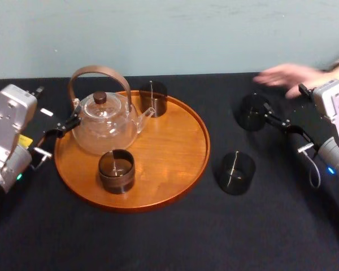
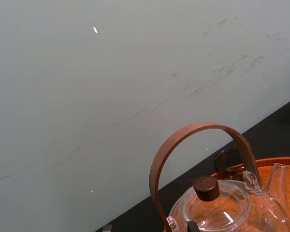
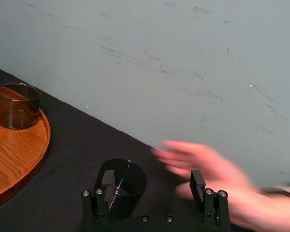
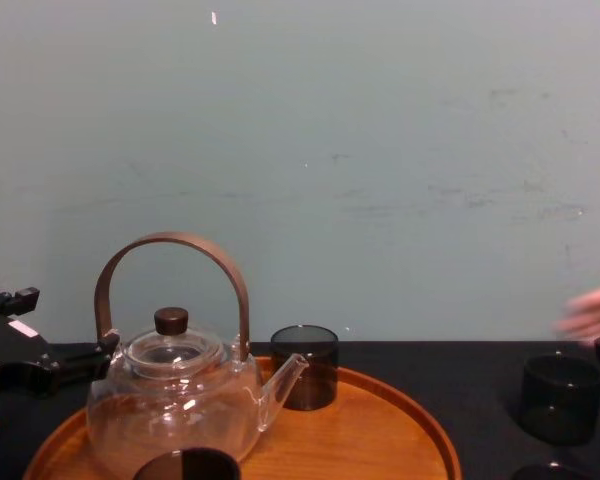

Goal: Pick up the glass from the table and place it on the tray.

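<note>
You were at the reach: your right gripper (image 3: 152,186), jaws apart, sat just short of the far glass (image 3: 123,181), which next needed centring, clamping and carrying left to the tray (image 1: 169,149), with the left gripper (image 1: 65,127) idle by the teapot (image 1: 104,127).

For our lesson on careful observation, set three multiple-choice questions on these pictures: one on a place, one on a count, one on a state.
1. Where does the teapot stand?
A) on the tray
B) on the cloth
C) on a glass

2. How many glasses stand on the tray?
A) one
B) two
C) four

3. The right end effector is:
A) open
B) shut on a glass
C) shut on the teapot's handle

Answers:
1 A, it sits inside the rim.
2 B, a far glass stands behind the teapot and a near glass in front.
3 A, its fingers stand apart, near a glass outside the tray.
</note>
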You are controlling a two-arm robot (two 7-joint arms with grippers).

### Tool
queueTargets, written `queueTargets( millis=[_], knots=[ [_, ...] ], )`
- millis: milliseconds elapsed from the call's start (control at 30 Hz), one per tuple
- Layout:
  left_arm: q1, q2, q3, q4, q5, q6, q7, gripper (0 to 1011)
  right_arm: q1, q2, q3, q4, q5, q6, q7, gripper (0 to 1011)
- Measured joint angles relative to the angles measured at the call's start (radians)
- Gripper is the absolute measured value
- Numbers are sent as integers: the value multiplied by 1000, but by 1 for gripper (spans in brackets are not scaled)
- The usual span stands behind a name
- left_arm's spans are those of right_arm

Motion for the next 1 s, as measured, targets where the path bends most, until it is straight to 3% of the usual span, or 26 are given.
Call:
queueTargets(
  millis=[1000],
  knots=[
    [0, 0, 0, 0, 0, 0, 0, 1009, 0, 0, 0, 0, 0, 0, 0, 1002]
  ],
)
